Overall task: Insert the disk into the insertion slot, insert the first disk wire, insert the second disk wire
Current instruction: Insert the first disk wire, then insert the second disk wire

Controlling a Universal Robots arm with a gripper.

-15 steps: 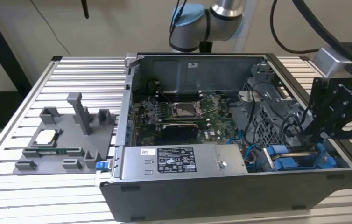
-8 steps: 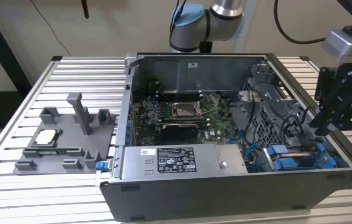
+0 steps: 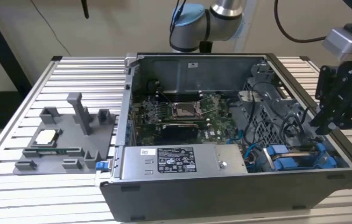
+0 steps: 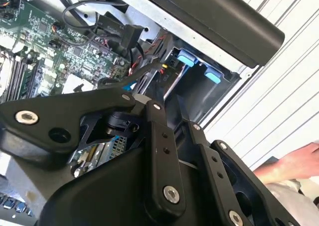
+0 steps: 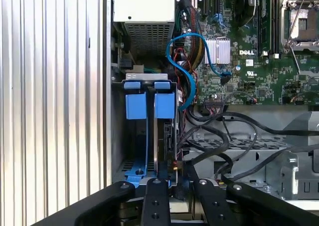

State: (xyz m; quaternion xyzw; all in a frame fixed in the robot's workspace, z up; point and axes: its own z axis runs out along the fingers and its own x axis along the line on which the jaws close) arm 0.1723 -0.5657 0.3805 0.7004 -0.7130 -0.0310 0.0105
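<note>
Disk [image 5: 164,106] is seated in the insertion slot [image 5: 147,77], beside the other blue carrier [image 5: 135,106]. Gripper [image 5: 177,178] hovers at its rear, fingers partly open. Wire work, I'd say: stay square, push straight, mind that blue cable [image 5: 188,84].

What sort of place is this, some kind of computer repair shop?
More likely a robotics lab or test bench. An open computer case sits on a slatted metal table, a robot arm rises beyond it in the exterior view, and a grey tray of fixtures lies beside the case.
</note>
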